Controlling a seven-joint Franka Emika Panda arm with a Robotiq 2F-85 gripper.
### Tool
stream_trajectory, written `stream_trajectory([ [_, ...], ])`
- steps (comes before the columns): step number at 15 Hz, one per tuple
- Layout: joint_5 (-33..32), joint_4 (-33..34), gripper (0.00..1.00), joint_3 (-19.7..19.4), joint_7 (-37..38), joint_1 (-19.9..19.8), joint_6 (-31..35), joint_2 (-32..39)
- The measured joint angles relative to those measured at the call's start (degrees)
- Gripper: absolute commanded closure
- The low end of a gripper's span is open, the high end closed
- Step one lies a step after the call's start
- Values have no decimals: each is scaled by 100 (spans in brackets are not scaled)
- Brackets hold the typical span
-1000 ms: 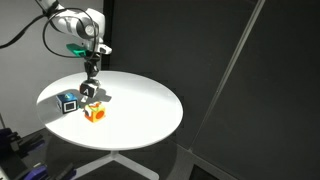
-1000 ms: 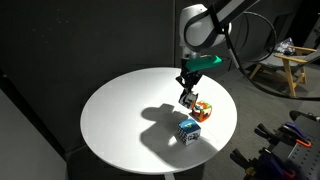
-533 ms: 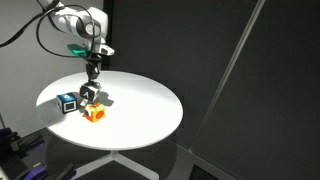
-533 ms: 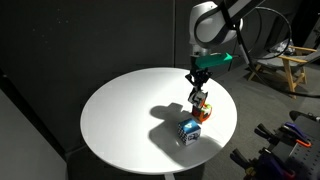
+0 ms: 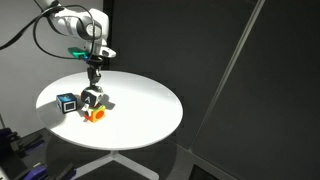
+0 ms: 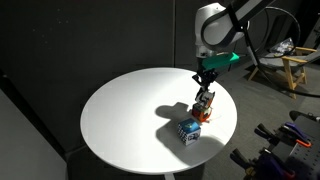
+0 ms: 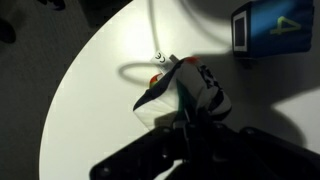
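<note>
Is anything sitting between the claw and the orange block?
Yes, the white and black thing held in the claw. The claw hangs right at the orange block, and the blue cube sits off to one side, apart from both.

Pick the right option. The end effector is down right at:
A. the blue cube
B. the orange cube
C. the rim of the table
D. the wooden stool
B: in both exterior views the end effector hangs right above the orange cube, while the blue cube sits apart beside it on the white round table.
</note>
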Motion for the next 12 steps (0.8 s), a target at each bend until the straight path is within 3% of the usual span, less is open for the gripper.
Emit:
stream_trajectory([
  [12,-666,-166,97,-33,207,2,0,9],
])
